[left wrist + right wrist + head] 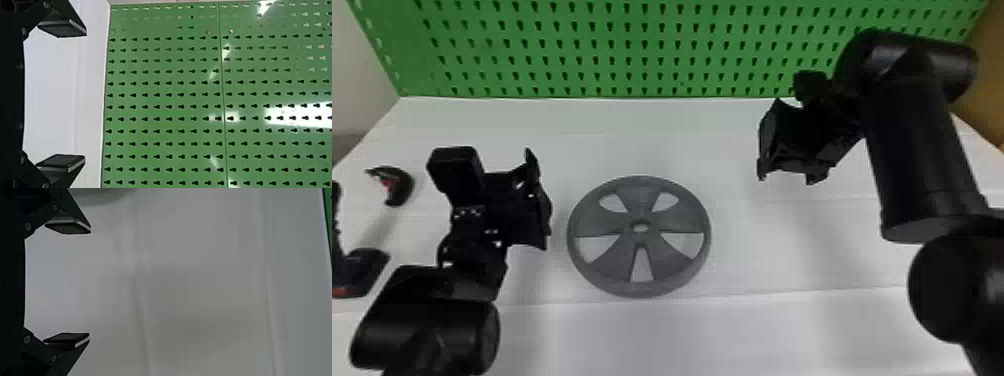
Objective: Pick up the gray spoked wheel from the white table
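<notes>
Left end effector [538,200] and right end effector [788,162] spread, gray wheel [604,222] between, dark object [364,270] cropped at left

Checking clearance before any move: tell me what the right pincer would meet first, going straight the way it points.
Most likely a bare stretch of the white table; the gray spoked wheel seems off to the left of that line. How far the right pincer is above it is unclear.

Black tool [366,270] cut off at edge
</notes>
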Robot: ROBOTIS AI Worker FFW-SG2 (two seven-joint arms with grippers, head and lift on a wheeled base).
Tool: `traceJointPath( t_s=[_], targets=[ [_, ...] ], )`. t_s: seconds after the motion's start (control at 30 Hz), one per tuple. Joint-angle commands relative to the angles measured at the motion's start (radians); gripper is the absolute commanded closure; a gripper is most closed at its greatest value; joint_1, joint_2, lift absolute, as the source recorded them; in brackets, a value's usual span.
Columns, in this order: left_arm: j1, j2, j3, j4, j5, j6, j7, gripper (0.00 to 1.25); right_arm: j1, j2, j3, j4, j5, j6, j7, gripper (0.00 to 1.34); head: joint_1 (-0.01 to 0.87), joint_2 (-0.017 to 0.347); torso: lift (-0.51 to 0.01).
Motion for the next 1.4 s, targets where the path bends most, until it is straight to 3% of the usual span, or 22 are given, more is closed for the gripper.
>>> traceJointPath(
  t_s=[0.0,0.23,0.47,1.17,1.37],
  targets=[
    [0.0,0.0,-0.001,0.0,-0.001,0.0,0.0,0.15,-0.006,-0.001,0.005,0.045,-0.034,0.001,0.0,0.32,0.765,0.002,-0.096],
    [-0.003,0.0,-0.004,0.002,-0.006,0.0,0.0,0.15,-0.006,-0.029,0.041,0.088,-0.137,0.001,0.0,0.32,0.765,0.002,-0.096],
    [-0.006,0.0,-0.007,0.003,-0.011,0.0,0.0,0.15,-0.01,-0.054,0.099,0.119,-0.146,0.001,0.0,0.32,0.765,0.002,-0.096],
    [-0.008,0.0,-0.009,0.005,-0.011,0.002,0.0,0.15,-0.003,-0.06,0.104,0.14,-0.167,0.001,0.0,0.32,0.765,0.002,-0.096],
    [-0.008,0.0,-0.01,0.005,-0.012,0.002,0.0,0.15,-0.009,-0.061,0.14,0.154,-0.197,0.001,0.0,0.32,0.765,0.002,-0.096]
  ],
)
